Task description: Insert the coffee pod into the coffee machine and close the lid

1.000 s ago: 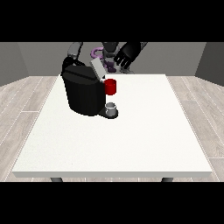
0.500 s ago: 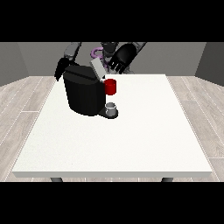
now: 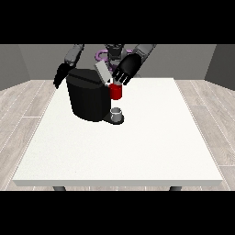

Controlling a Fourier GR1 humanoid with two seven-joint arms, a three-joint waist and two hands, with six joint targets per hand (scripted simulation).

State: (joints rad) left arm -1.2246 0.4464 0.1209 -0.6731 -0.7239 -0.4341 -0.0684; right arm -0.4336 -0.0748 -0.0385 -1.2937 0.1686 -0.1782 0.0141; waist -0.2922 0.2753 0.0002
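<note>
A black coffee machine (image 3: 87,97) stands on the white table (image 3: 137,142) at the back left. Its grey lid (image 3: 103,72) stands tilted up and open. A red part (image 3: 116,92) sits at its front, above a small grey cup (image 3: 117,113) on the machine's base. The hand at the view's right (image 3: 126,69) hovers just right of the raised lid, fingers spread and pointing down toward the red part. The hand at the view's left (image 3: 60,75) hangs beside the machine's back left corner. No separate coffee pod shows.
The robot's torso (image 3: 111,50) stands behind the table's far edge. White table top stretches in front of and to the right of the machine. A grey wood floor surrounds the table.
The hand at the view's right has come down and toward the camera, from behind the machine to beside the raised lid. The hand at the view's left has dropped to hang beside the machine.
</note>
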